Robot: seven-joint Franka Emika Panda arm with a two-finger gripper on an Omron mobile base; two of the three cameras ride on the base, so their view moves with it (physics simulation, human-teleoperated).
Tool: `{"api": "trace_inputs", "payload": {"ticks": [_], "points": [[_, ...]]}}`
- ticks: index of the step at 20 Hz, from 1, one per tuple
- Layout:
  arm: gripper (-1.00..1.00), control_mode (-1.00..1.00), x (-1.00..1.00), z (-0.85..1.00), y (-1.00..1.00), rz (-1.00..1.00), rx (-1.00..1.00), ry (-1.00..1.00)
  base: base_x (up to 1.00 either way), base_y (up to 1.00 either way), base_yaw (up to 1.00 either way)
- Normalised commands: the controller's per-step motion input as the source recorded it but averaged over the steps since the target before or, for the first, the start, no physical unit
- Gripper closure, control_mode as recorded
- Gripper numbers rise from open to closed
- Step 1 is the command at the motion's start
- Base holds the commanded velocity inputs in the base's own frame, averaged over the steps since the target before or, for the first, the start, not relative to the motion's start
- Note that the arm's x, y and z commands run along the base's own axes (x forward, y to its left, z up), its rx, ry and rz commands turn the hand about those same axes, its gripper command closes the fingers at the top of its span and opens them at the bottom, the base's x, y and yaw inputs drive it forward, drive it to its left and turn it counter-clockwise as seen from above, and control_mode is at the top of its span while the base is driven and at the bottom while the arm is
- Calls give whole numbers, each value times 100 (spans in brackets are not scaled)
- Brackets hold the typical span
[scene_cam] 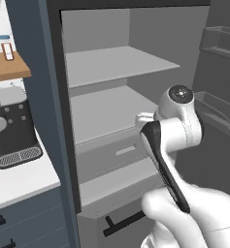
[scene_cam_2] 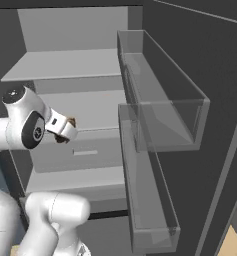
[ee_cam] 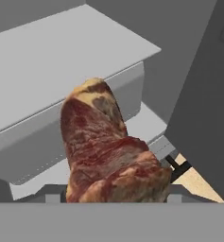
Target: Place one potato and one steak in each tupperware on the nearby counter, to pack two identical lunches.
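One steak (ee_cam: 108, 151) so far in the grip, marbled red with a pale fatty end, standing up out of the gripper (ee_cam: 114, 194) and blocking the lower middle of the hand view. Clamped on that steak, judging by how the meat rises from between the tips; fingers showing on either side of it. Held in front of the open fridge (scene_cam: 116, 63), level with the drawer (scene_cam_2: 85, 152) under the bare middle shelf (scene_cam: 111, 109), a brown edge of the meat just peeking past the wrist in the right base view. Door bins (scene_cam_2: 160, 100) see-through and holding nothing visible. No tupperware and no potato anywhere in these pictures, so impossible to say how many pieces are already packed. Beside the fridge, a stretch of white counter (scene_cam: 24, 177) carrying a coffee machine (scene_cam: 12, 131). Probably early to middle: one steak fetched but not yet delivered, with the carry to the trays and further fetching likely ahead.
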Motion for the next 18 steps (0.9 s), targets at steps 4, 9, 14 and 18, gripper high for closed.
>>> {"api": "trace_inputs", "payload": {"ticks": [4,9,14,18], "points": [[100,100,-75,0,0,13,-8,0,-25,0,5],[100,100,0,0,0,0,0,0,-100,48,22],[100,100,0,0,0,0,0,0,-68,100,25],[100,100,0,0,0,0,0,0,-53,100,23]]}}
